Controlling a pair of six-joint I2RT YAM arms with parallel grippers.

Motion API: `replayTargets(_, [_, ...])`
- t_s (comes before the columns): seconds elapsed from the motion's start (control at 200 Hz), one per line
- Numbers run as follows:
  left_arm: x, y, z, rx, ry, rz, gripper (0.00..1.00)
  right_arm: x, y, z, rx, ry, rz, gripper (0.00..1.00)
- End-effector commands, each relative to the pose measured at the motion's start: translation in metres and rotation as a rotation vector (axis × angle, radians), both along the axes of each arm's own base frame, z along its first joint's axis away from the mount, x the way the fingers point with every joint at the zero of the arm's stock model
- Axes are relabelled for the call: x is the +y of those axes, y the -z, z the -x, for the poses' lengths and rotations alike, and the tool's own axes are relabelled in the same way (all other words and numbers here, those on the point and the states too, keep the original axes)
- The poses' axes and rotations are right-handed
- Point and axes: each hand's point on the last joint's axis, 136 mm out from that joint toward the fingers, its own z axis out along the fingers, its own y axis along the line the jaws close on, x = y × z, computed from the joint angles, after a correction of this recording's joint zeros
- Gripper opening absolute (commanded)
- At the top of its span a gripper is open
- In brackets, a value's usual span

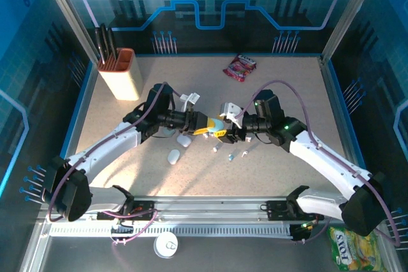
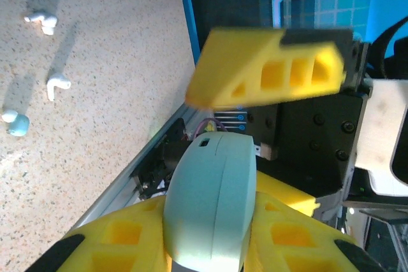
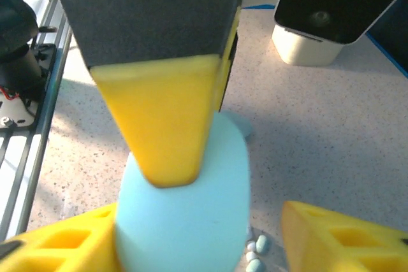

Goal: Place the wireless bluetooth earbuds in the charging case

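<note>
Earbuds (image 2: 56, 83), white and light blue, lie loose on the table (image 1: 287, 93), none inserted. The charging case (image 2: 210, 208), seemingly closed, is clamped in the left gripper (image 2: 210, 246). The right gripper (image 3: 201, 240) straddles it, jaws spread. Opening and every insertion remain.

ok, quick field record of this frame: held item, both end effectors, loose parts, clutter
held item: light-blue case, looks closed
left end effector: shut on the case
right end effector: open, one finger against the case, a gap at the other
earbuds: several, white and light-blue, loose on the table, none in the case
white cases: two on the table, left of the earbuds
clutter: knife block back left; snack packet back centre
</note>
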Motion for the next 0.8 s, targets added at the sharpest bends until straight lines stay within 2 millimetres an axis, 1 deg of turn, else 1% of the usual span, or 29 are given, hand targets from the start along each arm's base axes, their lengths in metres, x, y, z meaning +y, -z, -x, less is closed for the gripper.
replayTargets(0.0, [-0.004, -0.012, 0.008, 0.029, 0.039, 0.027, 0.1, -0.001, -0.01, -0.009, -0.056, 0.026, 0.003, 0.49])
replayTargets(0.095, [-0.004, -0.009, 0.007, 0.029, 0.036, 0.016, 0.12, -0.001, -0.01, -0.006, -0.043, 0.019, 0.0, 0.4])
replayTargets(0.13, [-0.004, -0.009, 0.007, 0.025, 0.035, 0.016, 0.16, -0.001, -0.011, -0.006, -0.039, 0.019, -0.002, 0.38])
replayTargets(0.17, [-0.005, -0.011, 0.006, 0.001, 0.038, 0.027, 0.28, -0.002, -0.012, -0.005, -0.034, 0.02, -0.005, 0.37])
replayTargets(0.215, [-0.005, -0.014, 0.004, -0.034, 0.033, 0.035, 0.39, -0.003, -0.014, -0.004, -0.024, 0.022, -0.011, 0.36])
replayTargets(0.245, [-0.004, -0.015, 0.003, -0.062, 0.029, 0.042, 0.49, -0.004, -0.014, -0.004, -0.01, 0.027, -0.016, 0.36])
replayTargets(0.27, [-0.004, -0.017, 0.003, -0.092, 0.029, 0.047, 0.61, -0.006, -0.016, -0.005, 0.001, 0.034, -0.023, 0.35])
replayTargets(0.31, [-0.004, -0.021, 0.001, -0.147, 0.021, 0.053, 0.75, -0.008, -0.018, -0.005, 0.025, 0.039, -0.038, 0.35])
replayTargets(0.335, [-0.003, -0.023, -0.002, -0.187, 0.012, 0.057, 0.8, -0.011, -0.018, -0.006, 0.042, 0.047, -0.045, 0.35])
replayTargets(0.36, [-0.002, -0.026, -0.004, -0.229, 0.003, 0.06, 0.86, -0.013, -0.019, -0.007, 0.057, 0.053, -0.053, 0.35])
replayTargets(0.435, [-0.001, -0.04, -0.009, -0.386, -0.016, 0.097, 0.97, -0.018, -0.022, -0.008, 0.1, 0.065, -0.065, 0.35])
replayTargets(0.46, [-0.001, -0.045, -0.009, -0.448, -0.019, 0.113, 0.99, -0.02, -0.023, -0.008, 0.112, 0.073, -0.064, 0.34])
replayTargets(0.515, [0.0, -0.057, -0.008, -0.624, -0.017, 0.161, 0.99, -0.024, -0.025, -0.007, 0.151, 0.081, -0.067, 0.33])
replayTargets(0.64, [0.011, -0.068, -0.012, -0.982, -0.107, 0.198, 0.99, -0.029, -0.034, 0.0, 0.238, 0.067, -0.089, 0.3])
replayTargets(0.665, [0.013, -0.068, -0.013, -1.046, -0.121, 0.195, 0.99, -0.03, -0.036, 0.002, 0.255, 0.061, -0.091, 0.3])
replayTargets(0.715, [0.015, -0.069, -0.005, -1.18, -0.102, 0.209, 0.99, -0.03, -0.041, 0.006, 0.283, 0.049, -0.097, 0.29])
replayTargets(0.76, [0.015, -0.062, 0.0, -1.278, -0.075, 0.193, 0.99, -0.03, -0.045, 0.011, 0.303, 0.031, -0.102, 0.29])
replayTargets(0.795, [0.014, -0.058, 0.003, -1.317, -0.044, 0.181, 0.98, -0.029, -0.048, 0.015, 0.312, 0.009, -0.105, 0.29])
